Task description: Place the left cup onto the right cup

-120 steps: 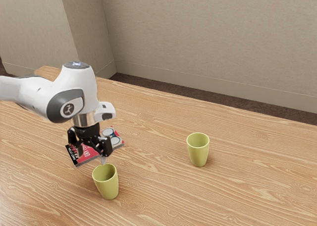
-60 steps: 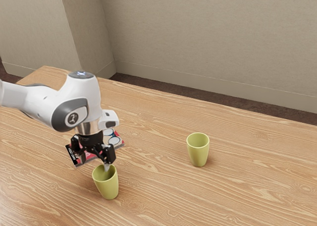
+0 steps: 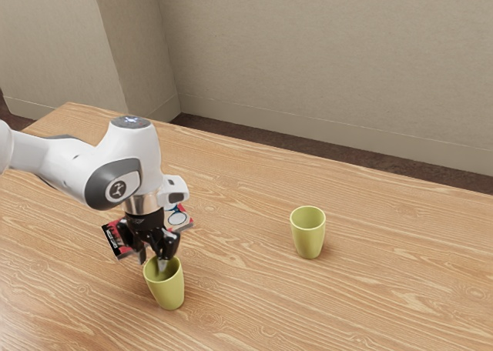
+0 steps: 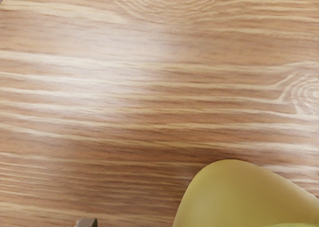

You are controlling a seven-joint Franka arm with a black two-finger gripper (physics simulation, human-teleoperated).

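Exterior view: the black two-finger gripper (image 3: 159, 255) has sunk within the last second from above the near olive-green plastic cup (image 3: 165, 285) down to its rim; the fingers stand apart, one seemingly dipping inside the wall, clamping nothing yet; that cup stands upright on the wooden table (image 3: 370, 289) directly beneath them; the matching second cup (image 3: 308, 232) waits well beyond them; closing on the rim looks due next.
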